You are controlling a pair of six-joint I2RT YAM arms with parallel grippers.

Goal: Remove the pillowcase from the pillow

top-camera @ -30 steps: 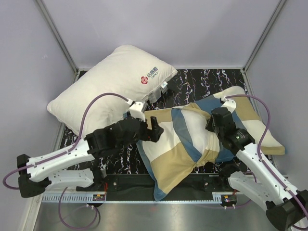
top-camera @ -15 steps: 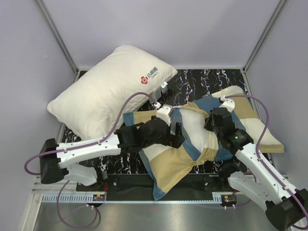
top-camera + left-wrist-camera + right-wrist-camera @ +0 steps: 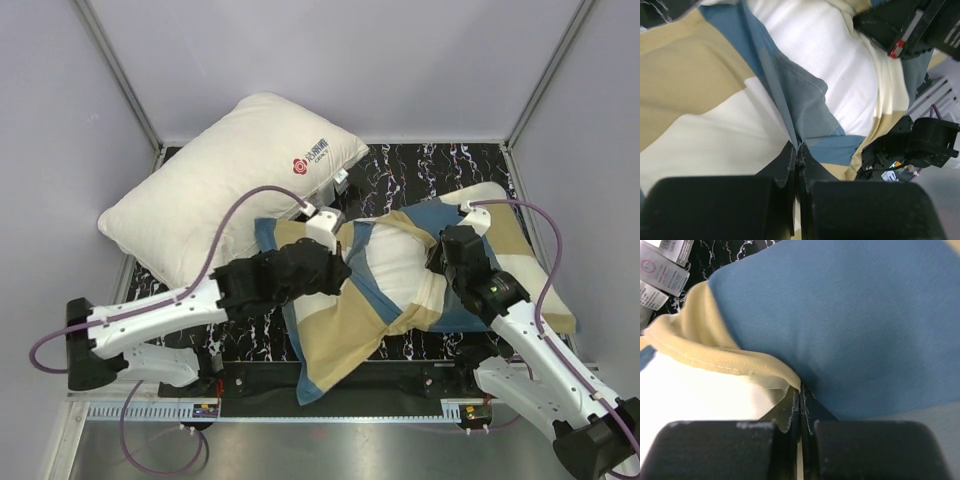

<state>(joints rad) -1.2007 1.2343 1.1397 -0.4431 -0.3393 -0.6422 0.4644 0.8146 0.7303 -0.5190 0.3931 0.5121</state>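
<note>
The checked pillowcase (image 3: 340,335) in teal, tan and cream lies rumpled across the middle of the table. Through its opening shows the plain off-white pillow (image 3: 395,262), whose right end stays covered. My left gripper (image 3: 340,272) is shut on a raised fold of the blue-grey pillowcase (image 3: 805,100) at the left of the opening; the left wrist view shows the jaws (image 3: 799,150) pressed together on it, the pillow (image 3: 830,60) beyond. My right gripper (image 3: 437,262) is shut on the tan hem of the pillowcase (image 3: 730,360), jaws (image 3: 801,390) closed between the blue cloth and the pillow (image 3: 690,400).
A second white pillow with a red logo (image 3: 225,185) lies at the back left, its care tags (image 3: 662,270) near the pillowcase. The black marbled tabletop (image 3: 420,175) is walled in by grey panels. A metal rail (image 3: 300,410) runs along the near edge.
My left gripper reached right over the pillowcase with jaws open, shut on a fold and drew back left. The pillowcase slid left and uncovered more pillow. The right gripper kept its hold.
</note>
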